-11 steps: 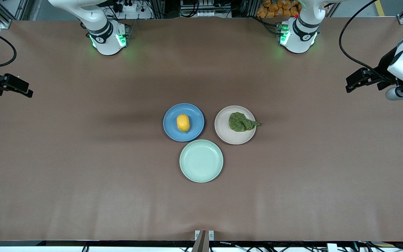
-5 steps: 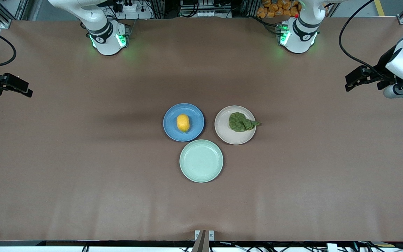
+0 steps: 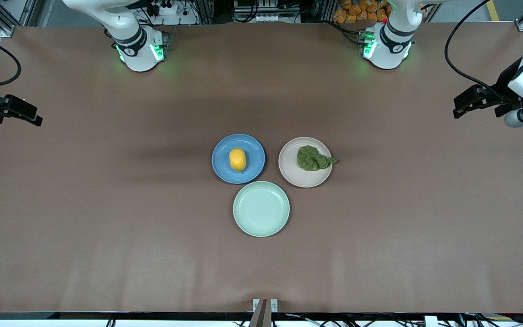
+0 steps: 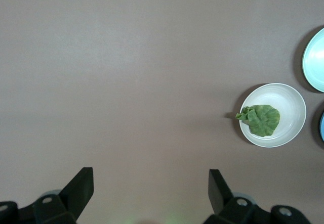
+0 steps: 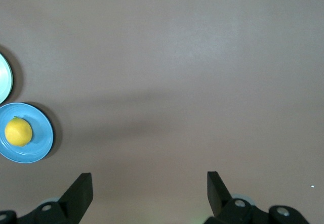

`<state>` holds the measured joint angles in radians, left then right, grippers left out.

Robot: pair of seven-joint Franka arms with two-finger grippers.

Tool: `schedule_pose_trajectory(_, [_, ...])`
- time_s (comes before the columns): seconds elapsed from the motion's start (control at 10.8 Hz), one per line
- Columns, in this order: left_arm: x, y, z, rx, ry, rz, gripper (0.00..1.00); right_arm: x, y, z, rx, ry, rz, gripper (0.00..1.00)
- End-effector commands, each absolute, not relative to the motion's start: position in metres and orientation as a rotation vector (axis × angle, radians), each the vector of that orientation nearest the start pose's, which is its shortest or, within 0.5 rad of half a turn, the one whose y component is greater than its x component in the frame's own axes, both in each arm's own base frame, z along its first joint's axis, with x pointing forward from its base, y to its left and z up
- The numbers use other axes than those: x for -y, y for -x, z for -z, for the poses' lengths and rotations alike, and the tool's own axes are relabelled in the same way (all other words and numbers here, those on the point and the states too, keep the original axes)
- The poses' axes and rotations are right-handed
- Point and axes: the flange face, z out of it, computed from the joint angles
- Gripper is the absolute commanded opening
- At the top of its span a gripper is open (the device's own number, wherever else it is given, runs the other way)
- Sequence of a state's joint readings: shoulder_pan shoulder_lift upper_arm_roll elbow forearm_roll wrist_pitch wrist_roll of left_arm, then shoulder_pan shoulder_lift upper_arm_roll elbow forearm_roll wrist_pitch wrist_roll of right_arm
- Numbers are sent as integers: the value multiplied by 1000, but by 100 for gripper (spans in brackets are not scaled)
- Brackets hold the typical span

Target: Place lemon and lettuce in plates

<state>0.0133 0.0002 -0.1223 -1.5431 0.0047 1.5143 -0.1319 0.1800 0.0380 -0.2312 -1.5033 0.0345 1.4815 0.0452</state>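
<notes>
The yellow lemon (image 3: pixel 237 159) lies in the blue plate (image 3: pixel 225 170) at the table's middle; both also show in the right wrist view, lemon (image 5: pixel 18 131) on plate (image 5: pixel 43 143). The dark green lettuce (image 3: pixel 311 158) lies in the beige-pink plate (image 3: pixel 304 179), its tail over the rim; it also shows in the left wrist view (image 4: pixel 260 120) on its plate (image 4: pixel 291 110). My left gripper (image 3: pixel 463 105) is open and empty, high over the left arm's end of the table. My right gripper (image 3: pixel 32 119) is open and empty over the right arm's end.
A pale mint-green plate (image 3: pixel 261 208) stands empty, nearer the front camera than the other two plates and touching only the blue one. The brown table cover (image 3: pixel 107 227) is bare around the plates.
My left gripper has drifted slightly toward its end of the table. The right arm, the plates, lemon and lettuce have not moved.
</notes>
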Motion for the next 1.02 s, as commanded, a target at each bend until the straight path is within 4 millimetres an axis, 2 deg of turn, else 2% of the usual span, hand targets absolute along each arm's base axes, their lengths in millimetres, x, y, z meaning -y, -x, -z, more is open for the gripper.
schedule_pose_trajectory(0.0, [59,-541,-652,19,3145,6,100,23,-555,-634,-165,3120,-92,100])
schedule_pose_trajectory(0.92, [61,-540,-656,9,3145,19,100,31,-549,-632,-183,3111,-102,100])
